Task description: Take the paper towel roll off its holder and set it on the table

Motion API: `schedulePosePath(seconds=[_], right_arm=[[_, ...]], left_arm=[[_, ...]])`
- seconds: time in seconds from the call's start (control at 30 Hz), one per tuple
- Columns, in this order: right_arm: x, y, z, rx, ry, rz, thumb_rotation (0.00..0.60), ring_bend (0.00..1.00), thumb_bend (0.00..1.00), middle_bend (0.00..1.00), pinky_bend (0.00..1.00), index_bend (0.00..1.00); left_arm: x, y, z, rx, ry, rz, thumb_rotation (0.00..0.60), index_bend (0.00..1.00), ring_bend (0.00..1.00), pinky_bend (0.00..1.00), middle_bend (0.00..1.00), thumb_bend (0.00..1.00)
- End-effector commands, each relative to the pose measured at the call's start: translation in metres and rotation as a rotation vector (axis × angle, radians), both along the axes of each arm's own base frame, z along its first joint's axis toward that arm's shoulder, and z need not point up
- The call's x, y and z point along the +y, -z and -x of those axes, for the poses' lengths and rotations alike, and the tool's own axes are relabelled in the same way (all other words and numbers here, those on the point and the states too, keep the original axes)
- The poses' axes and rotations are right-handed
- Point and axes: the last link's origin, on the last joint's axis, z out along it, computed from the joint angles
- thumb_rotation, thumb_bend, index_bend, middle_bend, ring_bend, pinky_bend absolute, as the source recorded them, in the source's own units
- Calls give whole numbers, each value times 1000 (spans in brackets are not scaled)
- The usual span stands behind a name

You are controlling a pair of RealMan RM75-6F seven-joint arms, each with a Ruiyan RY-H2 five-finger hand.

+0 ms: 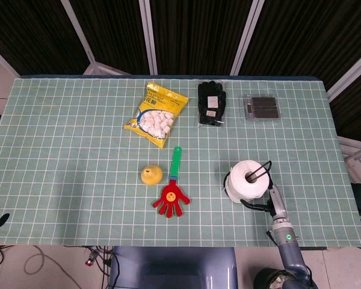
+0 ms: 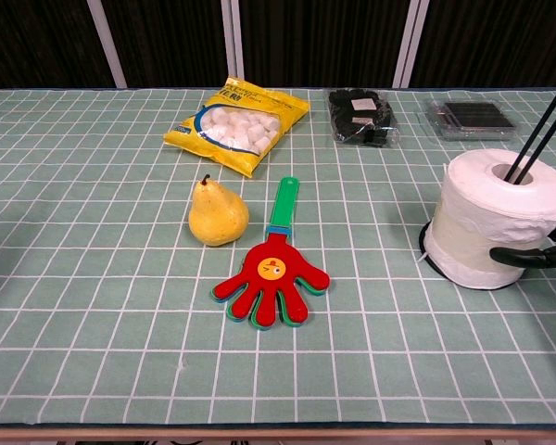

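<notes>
A white paper towel roll (image 1: 247,180) stands on its black wire holder (image 2: 534,137) near the table's (image 1: 66,144) right front, the right hand (image 1: 265,201) touching its side, fingers apart; a firm wrap, then a straight upward lift, should clear the rod.

- The roll (image 1: 247,180) (image 2: 498,231) is white paper towel, thick and nearly full, standing upright with its hollow core facing up. It sits on the right part of the green gridded worktop (image 1: 78,150) (image 2: 93,306), toward the near edge.
- The holder (image 1: 262,170) (image 2: 537,139) is thin black wire: two rods rise out of the core, tilted to the right, and a dark base ring shows under the roll's left edge. The roll is still threaded on it.
</notes>
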Motion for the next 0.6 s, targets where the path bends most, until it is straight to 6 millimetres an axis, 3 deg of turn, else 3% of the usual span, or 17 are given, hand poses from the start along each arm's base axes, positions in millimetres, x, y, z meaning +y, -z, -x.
schedulePosePath(seconds=[0.03, 0.6], right_arm=[[-2, 3, -1, -3, 4, -5, 600, 0, 0, 0, 0, 0], [-22, 14, -14, -16, 13, -5, 600, 0, 0, 0, 0, 0]], left_arm=[[0, 0, 0, 0, 0, 0, 600, 133, 0, 0, 0, 116], [0, -1, 0, 0, -3, -2, 600, 134, 0, 0, 0, 116]])
